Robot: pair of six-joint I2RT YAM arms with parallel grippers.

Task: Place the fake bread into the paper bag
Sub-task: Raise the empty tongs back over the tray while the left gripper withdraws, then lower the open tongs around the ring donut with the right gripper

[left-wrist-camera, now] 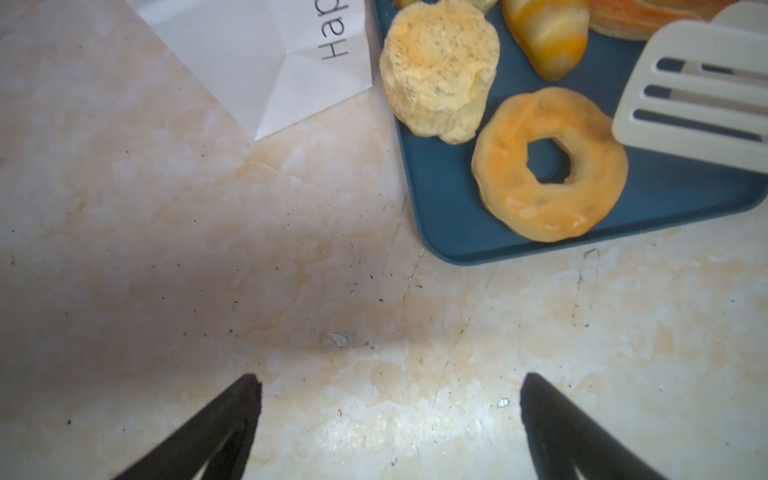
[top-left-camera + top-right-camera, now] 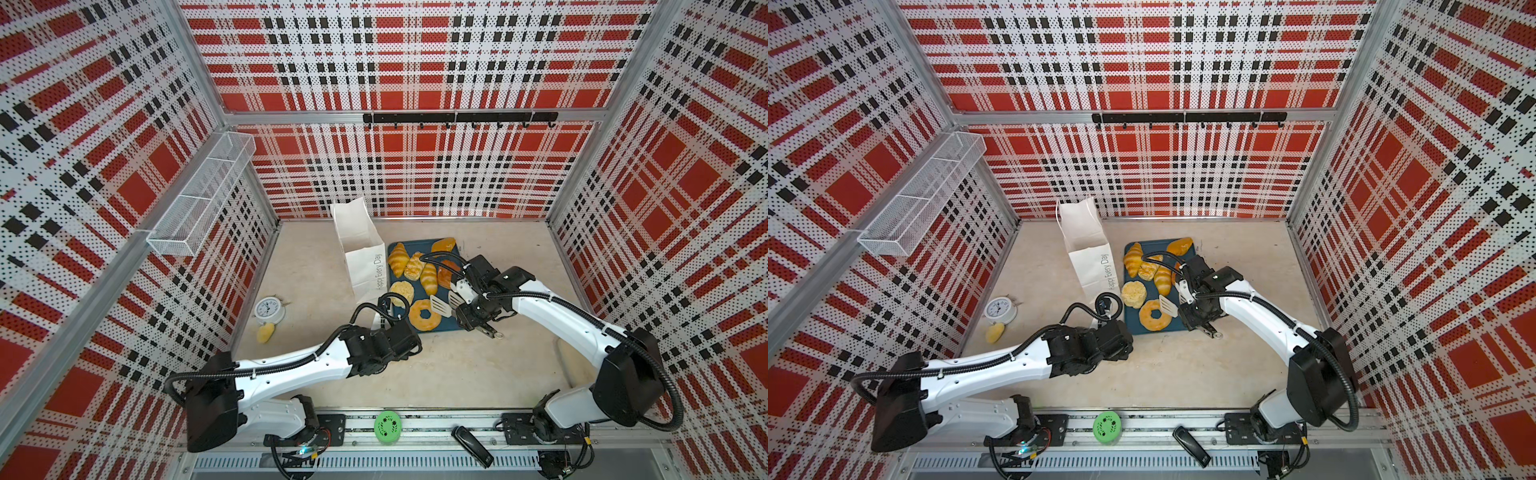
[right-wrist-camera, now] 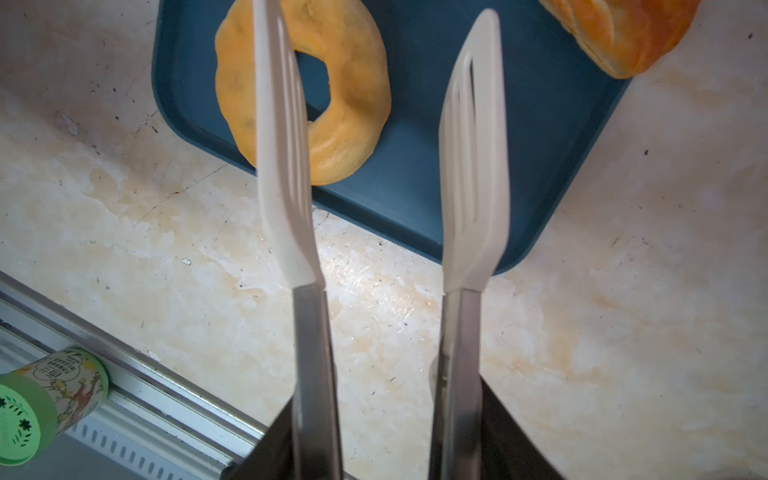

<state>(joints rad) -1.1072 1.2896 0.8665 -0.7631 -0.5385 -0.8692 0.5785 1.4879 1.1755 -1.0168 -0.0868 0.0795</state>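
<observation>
Several pieces of fake bread lie on a dark-teal tray [image 2: 419, 246] right of the paper bag [image 2: 361, 249], which stands upright and is seen in both top views. Among them are a croissant [image 2: 398, 258], a pale bun [image 2: 401, 292] and a ring doughnut [image 2: 424, 314]. My right gripper [image 3: 386, 395] is shut on a pair of tongs [image 2: 440, 306]. Their white slotted blades [image 3: 282, 166] stand apart over the tray's near corner, one crossing the doughnut [image 3: 353, 95] in the right wrist view. My left gripper [image 1: 390, 386] hangs open over bare table, near the tray corner [image 1: 449, 216] and the bag's base [image 1: 257, 54].
A white alarm clock [image 2: 269, 309] and a small yellow lump [image 2: 265, 332] sit at the left of the table. A green-lidded can [image 2: 387, 427] and a black device [image 2: 471, 445] lie on the front rail. A wire-mesh basket [image 2: 203, 195] hangs on the left wall.
</observation>
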